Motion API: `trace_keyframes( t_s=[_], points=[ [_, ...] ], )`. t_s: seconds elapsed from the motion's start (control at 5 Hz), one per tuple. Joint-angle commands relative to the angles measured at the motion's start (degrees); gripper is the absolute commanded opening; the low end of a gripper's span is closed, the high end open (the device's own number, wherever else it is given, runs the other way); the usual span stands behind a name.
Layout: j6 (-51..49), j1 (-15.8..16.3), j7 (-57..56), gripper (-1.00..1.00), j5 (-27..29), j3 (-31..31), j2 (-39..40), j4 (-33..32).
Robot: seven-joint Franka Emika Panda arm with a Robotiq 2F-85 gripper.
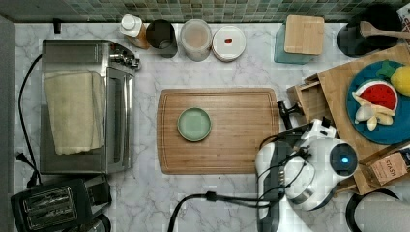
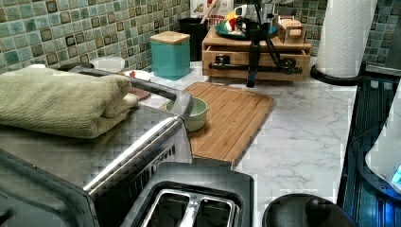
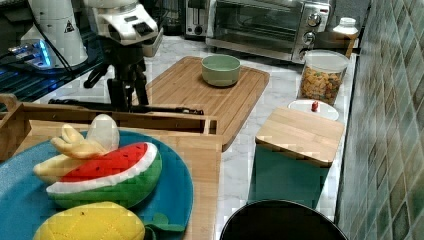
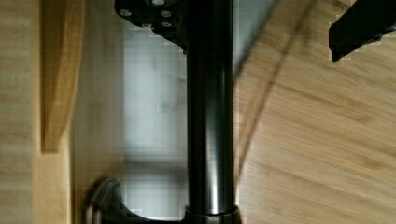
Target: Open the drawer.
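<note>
Arm: the white Panda arm (image 1: pixel 309 169) reaches down in front of the wooden organiser (image 2: pixel 257 49), wrist pointing down, at the top view's right.
Gripper: the gripper (image 3: pixel 127 97) hangs at the drawer's handle (image 3: pixel 130 108); its black fingers (image 2: pixel 253 71) drop over the bar. They are open, not clamping the bar.
Drawer: one bamboo drawer (image 3: pixel 115 120), partly pulled out of the organiser, just beside the cutting board's edge.
Handle: one long black bar, seen close in the wrist view (image 4: pixel 210 116).
Cutting board: one (image 1: pixel 237 135), centre of the marble counter.
Bowl: one green bowl (image 1: pixel 194 124), on the board.
Plate: one blue plate (image 1: pixel 387 130) atop the organiser, carrying plush fruit.
</note>
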Motion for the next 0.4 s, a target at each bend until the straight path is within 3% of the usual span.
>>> trace_keyframes(
  t_s=[0.2,0.4],
  points=[
    [2.83,10.00,16.14,1.00,-6.17,7.69,-13.38,-15.53],
    [3.81,11.21,16.79,1.00,-7.32,9.39,-13.84,-16.91]
  ],
)
